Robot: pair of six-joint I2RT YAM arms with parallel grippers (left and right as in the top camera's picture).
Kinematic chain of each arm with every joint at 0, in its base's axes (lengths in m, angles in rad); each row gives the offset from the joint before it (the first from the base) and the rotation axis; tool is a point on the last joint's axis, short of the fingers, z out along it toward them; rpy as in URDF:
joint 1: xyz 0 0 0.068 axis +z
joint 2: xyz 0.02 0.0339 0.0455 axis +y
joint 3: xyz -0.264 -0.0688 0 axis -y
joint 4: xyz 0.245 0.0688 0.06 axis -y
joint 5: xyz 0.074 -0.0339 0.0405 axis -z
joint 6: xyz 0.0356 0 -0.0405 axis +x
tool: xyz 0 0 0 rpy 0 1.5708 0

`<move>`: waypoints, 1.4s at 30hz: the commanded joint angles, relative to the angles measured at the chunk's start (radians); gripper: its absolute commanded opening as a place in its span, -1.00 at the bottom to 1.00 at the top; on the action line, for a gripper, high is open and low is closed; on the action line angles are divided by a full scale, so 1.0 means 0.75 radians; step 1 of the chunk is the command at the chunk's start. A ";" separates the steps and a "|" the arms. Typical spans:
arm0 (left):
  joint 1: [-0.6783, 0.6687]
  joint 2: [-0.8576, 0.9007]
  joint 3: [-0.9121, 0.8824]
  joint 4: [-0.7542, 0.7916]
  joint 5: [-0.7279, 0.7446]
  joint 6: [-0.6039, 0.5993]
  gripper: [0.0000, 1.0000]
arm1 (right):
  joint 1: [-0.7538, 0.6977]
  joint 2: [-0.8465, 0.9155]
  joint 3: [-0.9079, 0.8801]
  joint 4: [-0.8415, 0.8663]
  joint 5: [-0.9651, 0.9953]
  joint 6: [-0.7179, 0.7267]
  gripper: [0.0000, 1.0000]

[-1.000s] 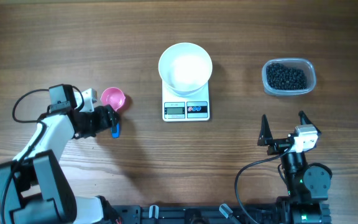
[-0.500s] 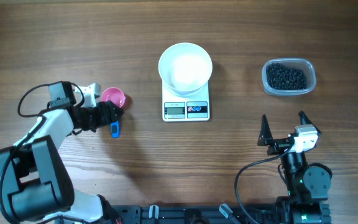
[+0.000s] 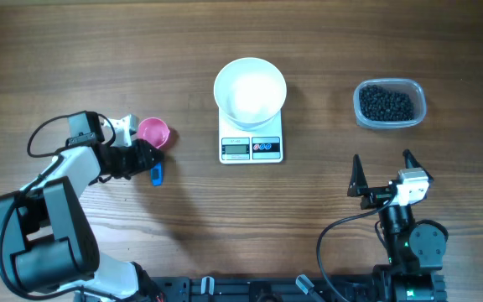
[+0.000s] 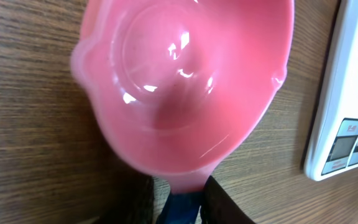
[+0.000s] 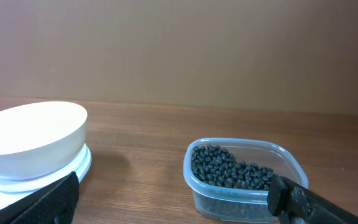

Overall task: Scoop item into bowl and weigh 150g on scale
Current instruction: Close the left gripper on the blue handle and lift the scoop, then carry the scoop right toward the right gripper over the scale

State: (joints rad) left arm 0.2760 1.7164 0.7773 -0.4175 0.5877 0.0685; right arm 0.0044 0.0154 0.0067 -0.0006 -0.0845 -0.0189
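wood table: left tool closing on pink scoop's handle.

The scale runs off my left wrist view, and I can't read its display. The handle of the scoop sinks into my left claw, grip unclear.

Brown wood-grain tabletop. White scale sits mid-table. Clear tub of black beads stands right of it, well apart. Pink scoop with a blue handle rests on the wood left of the scale, near it.
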 commanded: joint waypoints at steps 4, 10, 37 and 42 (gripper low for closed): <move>-0.005 0.034 -0.031 0.015 0.040 0.003 -0.48 | 0.007 -0.014 -0.002 0.003 0.019 0.026 0.99; -0.005 0.006 -0.031 0.014 0.111 -0.003 -0.59 | 0.007 -0.014 -0.002 0.003 0.019 0.026 0.99; -0.007 -0.919 -0.031 0.058 0.552 -0.701 -0.92 | 0.007 -0.014 -0.002 0.003 0.019 0.026 0.99; -0.008 -1.159 -0.031 -0.056 0.548 -0.701 -0.92 | 0.007 -0.014 -0.002 0.003 0.019 0.026 0.99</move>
State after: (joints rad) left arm 0.2760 0.9504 0.7582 -0.4164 0.9707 -0.4290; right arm 0.0044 0.0154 0.0067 -0.0006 -0.0845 -0.0189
